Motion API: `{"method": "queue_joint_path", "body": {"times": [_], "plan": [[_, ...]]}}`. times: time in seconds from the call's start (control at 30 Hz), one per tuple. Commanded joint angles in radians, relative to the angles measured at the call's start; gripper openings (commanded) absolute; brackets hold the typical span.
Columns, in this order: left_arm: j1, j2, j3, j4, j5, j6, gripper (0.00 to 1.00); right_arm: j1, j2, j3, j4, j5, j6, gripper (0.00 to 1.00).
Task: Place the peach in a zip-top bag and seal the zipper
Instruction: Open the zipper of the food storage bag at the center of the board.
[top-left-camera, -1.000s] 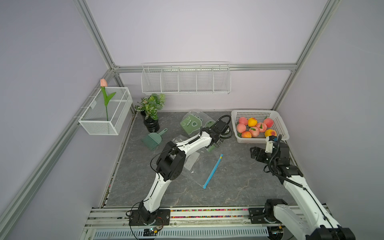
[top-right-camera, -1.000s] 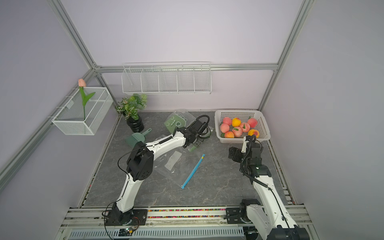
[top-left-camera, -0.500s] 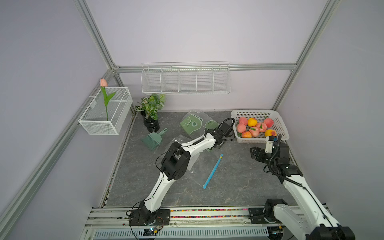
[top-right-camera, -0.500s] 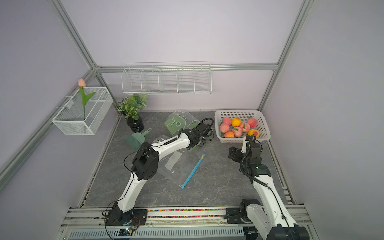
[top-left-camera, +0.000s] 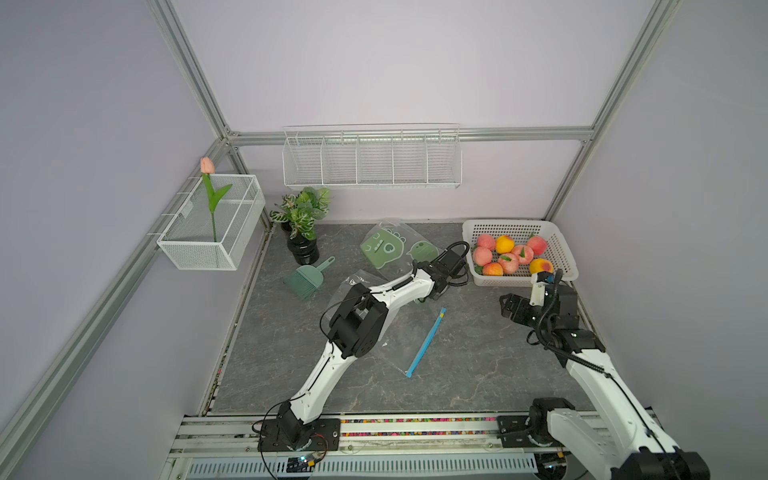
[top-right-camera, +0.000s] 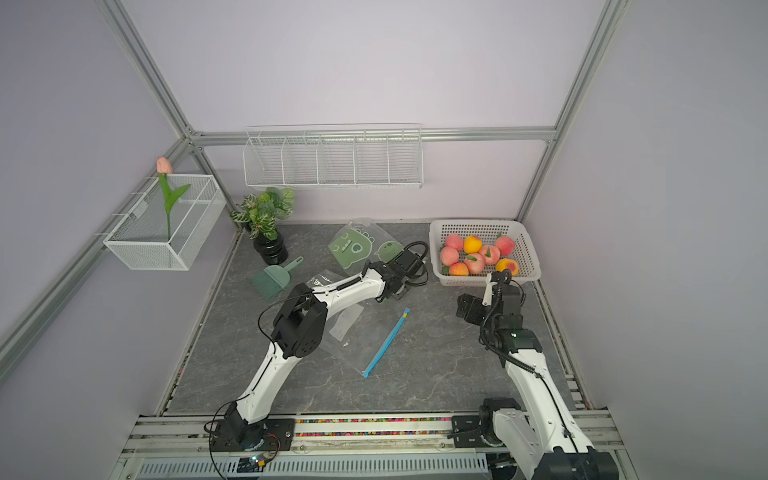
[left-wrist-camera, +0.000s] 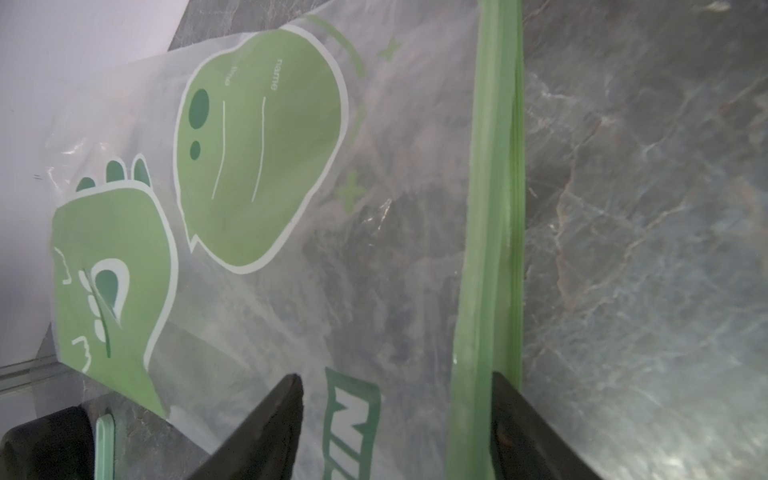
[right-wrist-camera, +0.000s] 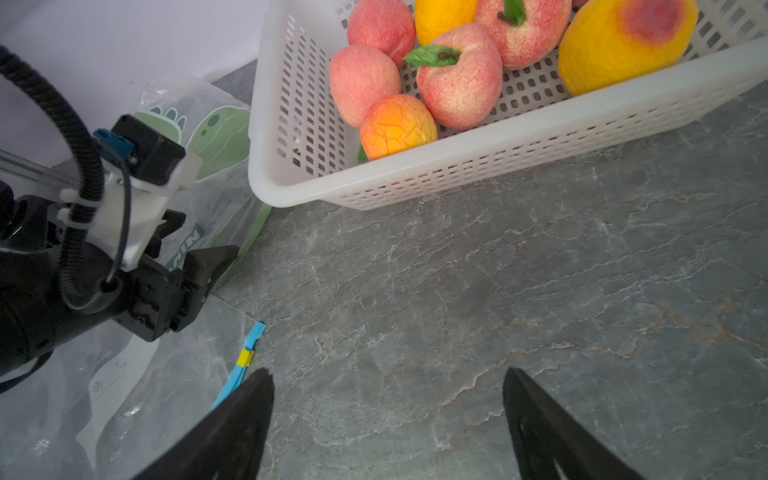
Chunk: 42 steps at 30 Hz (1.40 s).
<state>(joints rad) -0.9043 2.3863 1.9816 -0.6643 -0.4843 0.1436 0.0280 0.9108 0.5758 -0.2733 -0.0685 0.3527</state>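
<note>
Looking across grey marbled table (top-left-camera: 478, 365) walled in lilac. Nearest, flat clear bag (top-left-camera: 399, 345), blue zipper. Right tool (right-wrist-camera: 386, 378) spread wide over bare stone. Left tool (left-wrist-camera: 395, 386) parted, straddling green zipper edge of dinosaur-print zip-top bag (left-wrist-camera: 374, 187). Beyond, pink fuzzy peaches (right-wrist-camera: 457, 83) heaped in white basket (right-wrist-camera: 498, 166), just past right tool.

Left arm (top-left-camera: 399, 289): white shells, black joint blocks, thin black cable looping off elbow | its wrist: white bracket (right-wrist-camera: 141, 208) zip-tied to ribbed black hose (right-wrist-camera: 83, 158), blue plug (right-wrist-camera: 113, 143) | right arm (top-left-camera: 598, 374): same white-and-black build, black cable | left tool (left-wrist-camera: 395, 376), right tool (right-wrist-camera: 386, 370): matte black, tapered pointed fingers | left base (top-left-camera: 328, 428): black plate
</note>
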Motion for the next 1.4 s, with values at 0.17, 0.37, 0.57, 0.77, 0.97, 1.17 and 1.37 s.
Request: {"method": "queue_joint_path", "body": {"times": [0.17, 0.37, 0.57, 0.77, 0.97, 1.17, 1.37], "plan": [[-0.003, 0.038, 0.056, 0.0, -0.026, 0.025, 0.54, 0.004, 0.01, -0.005, -0.004, -0.003, 0.028, 0.89], [0.0, 0.04, 0.056, 0.021, -0.024, 0.04, 0.21, 0.005, 0.013, -0.002, -0.007, -0.002, 0.026, 0.89], [0.022, 0.024, 0.056, 0.028, 0.009, 0.019, 0.0, 0.006, 0.017, 0.003, -0.006, -0.019, 0.027, 0.89], [0.046, -0.09, 0.013, 0.026, 0.091, -0.088, 0.0, 0.026, 0.033, 0.042, 0.005, -0.088, 0.026, 0.89], [0.076, -0.187, 0.027, -0.03, 0.216, -0.263, 0.0, 0.097, 0.095, 0.141, 0.02, -0.169, 0.07, 0.89], [0.113, -0.253, 0.047, -0.057, 0.319, -0.408, 0.0, 0.14, 0.229, 0.273, 0.055, -0.249, 0.144, 0.89], [0.117, -0.305, 0.061, -0.092, 0.348, -0.53, 0.0, 0.206, 0.383, 0.44, 0.057, -0.311, 0.166, 0.89]]}}
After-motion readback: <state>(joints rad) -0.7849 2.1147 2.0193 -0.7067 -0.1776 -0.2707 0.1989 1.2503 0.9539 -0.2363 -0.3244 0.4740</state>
